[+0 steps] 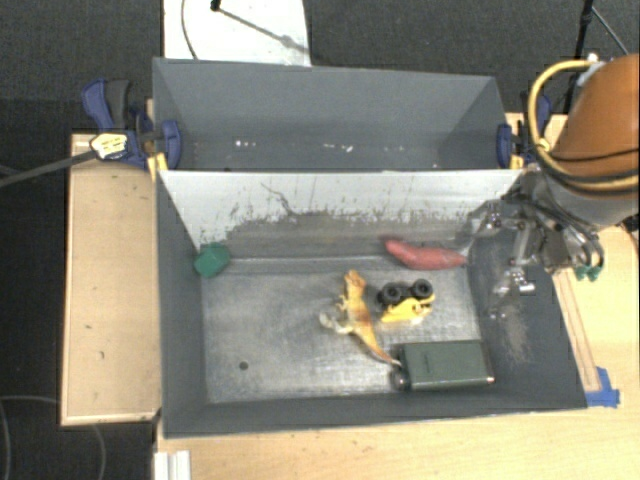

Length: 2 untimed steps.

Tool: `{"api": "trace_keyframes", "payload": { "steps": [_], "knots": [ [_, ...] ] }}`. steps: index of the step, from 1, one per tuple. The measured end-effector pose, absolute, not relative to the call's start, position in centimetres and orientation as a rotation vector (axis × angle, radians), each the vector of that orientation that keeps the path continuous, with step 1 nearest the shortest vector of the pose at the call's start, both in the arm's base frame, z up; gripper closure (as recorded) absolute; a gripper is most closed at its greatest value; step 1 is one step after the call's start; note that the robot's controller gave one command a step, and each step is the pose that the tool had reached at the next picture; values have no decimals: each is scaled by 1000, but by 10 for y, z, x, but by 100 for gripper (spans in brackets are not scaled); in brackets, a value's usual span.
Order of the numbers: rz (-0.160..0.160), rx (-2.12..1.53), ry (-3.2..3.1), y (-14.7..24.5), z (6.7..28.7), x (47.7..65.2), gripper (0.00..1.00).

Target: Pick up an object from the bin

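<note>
The thing nearest the claw is a pink, oblong piece (428, 256), rounded at both ends and slightly thicker towards its right. It lies flat on the bin (270, 338) floor at the foot of the back wall, right of the middle, with its long side running along that wall.

The claw (516, 280) hangs just to the right of it, over the bin's sloping right wall and apart from the pink piece. Whether the claw is wide or narrow cannot be told from this angle. Above it sits the arm's orange cover (605, 108), with a yellow cable looped beside it.

In front of the pink piece, near the middle of the floor, lies a small yellow toy with black wheels (405, 302). Touching it on the left is a yellow long-necked toy animal (357, 318), lying on its side. Just in front of these, near the front wall, rests a dark green flat block (445, 363). Well apart from them all, in the back left corner, sits a small green lump (212, 261).
</note>
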State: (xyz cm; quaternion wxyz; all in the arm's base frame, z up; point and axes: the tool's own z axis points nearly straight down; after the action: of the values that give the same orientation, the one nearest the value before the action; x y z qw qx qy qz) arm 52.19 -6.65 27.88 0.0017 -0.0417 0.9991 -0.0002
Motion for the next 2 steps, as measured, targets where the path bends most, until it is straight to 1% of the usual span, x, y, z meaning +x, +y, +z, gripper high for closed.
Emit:
{"api": "trace_keyframes", "payload": {
  "steps": [1, 2],
  "knots": [
    [2, -174, 3142, -60, 97, 535, 100],
    [1, -175, 3137, -60, 97, 536, 100]
  ]
}}
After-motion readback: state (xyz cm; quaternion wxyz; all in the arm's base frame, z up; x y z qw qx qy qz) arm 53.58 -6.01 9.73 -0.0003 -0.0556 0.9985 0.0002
